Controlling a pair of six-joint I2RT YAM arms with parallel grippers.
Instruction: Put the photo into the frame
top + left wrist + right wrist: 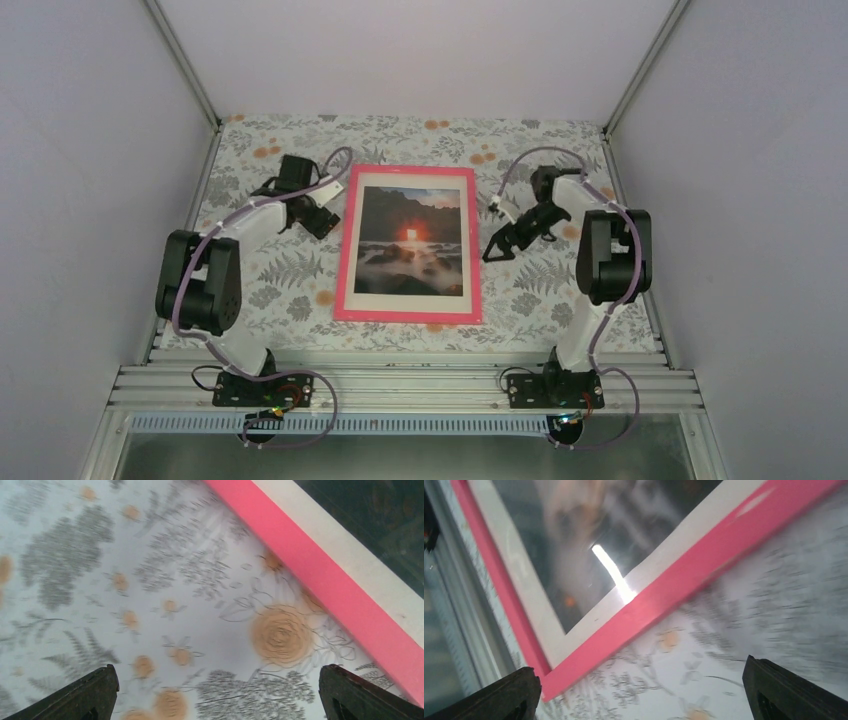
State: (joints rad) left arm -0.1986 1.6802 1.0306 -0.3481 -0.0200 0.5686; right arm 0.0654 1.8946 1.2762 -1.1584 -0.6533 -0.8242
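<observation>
Left gripper, jaws spread wide and empty, hovers over the floral table at the frame's 9 o'clock. The right gripper, equally spread and empty, hangs at its 3 o'clock. The photo lies centred inside the frame. Insertion looks finished; the next move likely only calls for lifting both arms clear.

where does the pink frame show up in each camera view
top external: pink frame lies flat in the middle of the picture.
left wrist: its edge runs diagonally across the upper right.
right wrist: its corner sits lower left, the frame filling the upper left.
shared landmark: the floral tablecloth bordering the pink edge.
</observation>
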